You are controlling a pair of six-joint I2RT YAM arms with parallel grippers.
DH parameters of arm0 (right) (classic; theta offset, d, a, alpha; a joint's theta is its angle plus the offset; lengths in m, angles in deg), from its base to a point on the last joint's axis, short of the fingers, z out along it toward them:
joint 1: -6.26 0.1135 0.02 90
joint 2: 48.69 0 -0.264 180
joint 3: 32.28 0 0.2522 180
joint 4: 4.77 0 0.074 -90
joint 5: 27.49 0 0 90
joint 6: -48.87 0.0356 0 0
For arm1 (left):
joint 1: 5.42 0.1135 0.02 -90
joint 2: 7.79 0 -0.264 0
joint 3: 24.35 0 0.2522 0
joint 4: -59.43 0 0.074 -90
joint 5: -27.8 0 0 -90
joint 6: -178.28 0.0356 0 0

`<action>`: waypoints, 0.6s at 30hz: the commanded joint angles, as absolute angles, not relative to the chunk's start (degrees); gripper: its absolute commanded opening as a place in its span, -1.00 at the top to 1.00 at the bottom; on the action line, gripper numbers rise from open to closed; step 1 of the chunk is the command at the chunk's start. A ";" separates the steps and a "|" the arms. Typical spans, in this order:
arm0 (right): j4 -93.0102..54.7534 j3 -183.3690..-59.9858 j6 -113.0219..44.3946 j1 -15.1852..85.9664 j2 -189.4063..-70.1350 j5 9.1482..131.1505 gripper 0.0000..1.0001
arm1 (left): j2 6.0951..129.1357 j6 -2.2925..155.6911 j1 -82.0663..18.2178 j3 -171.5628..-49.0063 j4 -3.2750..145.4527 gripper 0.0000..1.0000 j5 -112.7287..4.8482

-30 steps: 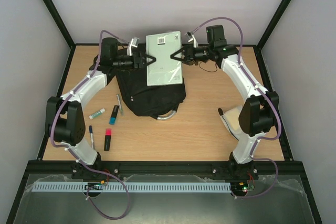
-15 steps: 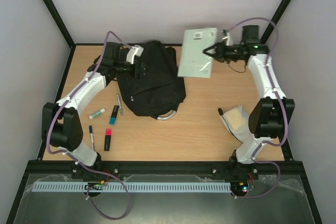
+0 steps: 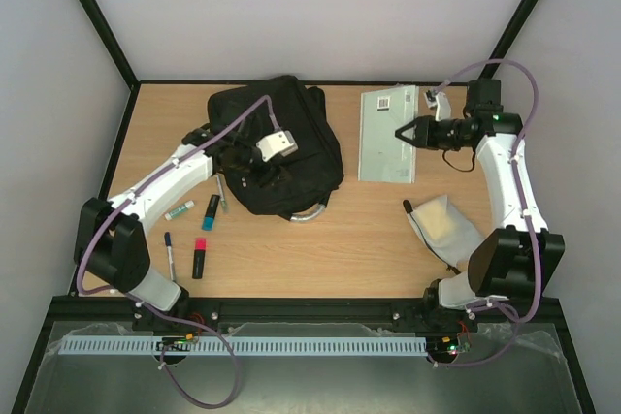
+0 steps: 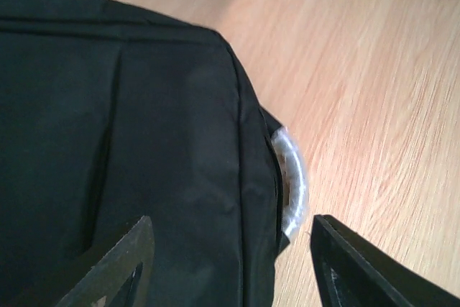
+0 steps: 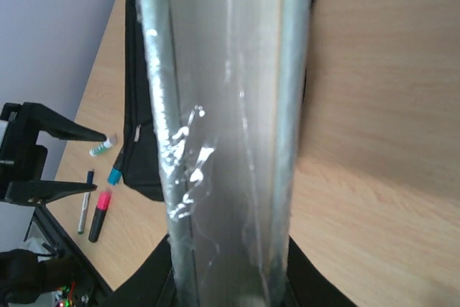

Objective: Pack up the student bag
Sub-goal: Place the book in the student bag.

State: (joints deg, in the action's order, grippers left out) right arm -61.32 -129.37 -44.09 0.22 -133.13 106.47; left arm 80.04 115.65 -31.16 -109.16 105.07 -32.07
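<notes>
Top external: right pincer [image 3: 400, 131] grips pack [image 3: 384, 154] (plastic-wrapped).

Left arm [image 3: 160, 181] and right arm [image 3: 506, 176]: white tubular links, bulky black joint housings, black bases. Lilac cables loop loosely along both. Left gripper [image 4: 231, 222] has flat, black, wedge-shaped fingers [image 4: 118, 267], with a white block [image 3: 276, 143] at its wrist.

Text: none legible.
White label [image 3: 384, 101] w/ dark code-like print on far end of grey pad [image 3: 388, 147]; too small to read.
</notes>
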 commanded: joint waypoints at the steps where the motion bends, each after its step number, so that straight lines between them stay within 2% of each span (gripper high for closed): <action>1: -59.87 -125.61 -45.53 0.20 -128.43 108.70 0.92 | 83.49 123.90 -33.43 -109.78 112.90 -0.32 -37.66; 3: -59.98 -124.66 -45.86 0.20 -127.42 108.21 0.92 | 84.86 123.23 -33.99 -109.44 112.69 -0.39 -39.56; 12: -59.61 -122.27 -45.45 0.20 -126.08 107.85 0.91 | 89.86 123.17 -40.12 -108.18 111.56 -0.43 -47.24; 13: -59.54 -122.31 -45.36 0.20 -126.12 107.86 0.91 | 90.22 122.83 -40.67 -108.02 110.82 -0.51 -48.33; 14: -59.50 -122.26 -45.28 0.20 -126.12 107.84 0.91 | 90.43 122.40 -41.13 -107.69 109.72 -0.69 -49.64; 15: -59.29 -122.18 -45.22 0.20 -126.12 107.87 0.91 | 90.59 121.83 -41.37 -107.31 108.28 -0.76 -51.15; 18: -59.01 -121.86 -45.01 0.20 -126.06 107.96 0.91 | 91.90 121.51 -41.47 -107.34 106.11 -0.76 -54.20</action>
State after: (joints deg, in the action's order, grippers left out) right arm -61.49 -121.96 -44.94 0.29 -128.61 104.38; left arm 90.47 121.95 -41.37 -107.72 108.70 -48.11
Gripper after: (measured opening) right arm 0.211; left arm 0.879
